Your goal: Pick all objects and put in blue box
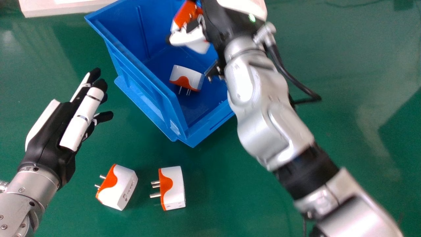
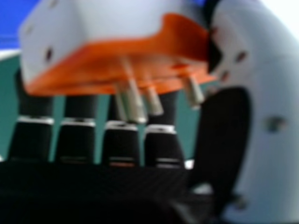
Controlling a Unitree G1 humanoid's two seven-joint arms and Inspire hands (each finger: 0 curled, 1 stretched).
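- at the upper centre of the frame, the right hand [image 1: 227, 23] is seen over the blue box [image 1: 141, 89], its silver forearm slanting in from the lower right.
- a white and orange adapter [image 2: 117, 28] is held by that hand, gripped between thumb and fingers; in the right hand view its metal prongs [image 2: 135, 105] are exposed on its orange face.
- inside the box, near the centre of the frame, a second adapter [image 1: 187, 77] is seen lying on the floor, its prongs pointed toward the lower edge.
- at the lower left, a third adapter [image 1: 118, 187] is seen tilted on the green table [image 1: 345, 138], its prongs turned to the left.
- just beside it, left of the lower centre, a fourth adapter [image 1: 172, 187] is placed, its prongs also turned left; the two are kept apart.
- on the left side, the left hand [image 1: 49, 135] is held wide, with its fingers extended toward the box and nothing grasped.
- a white object [image 1: 62, 6] is cut off by the upper left edge, behind the box.
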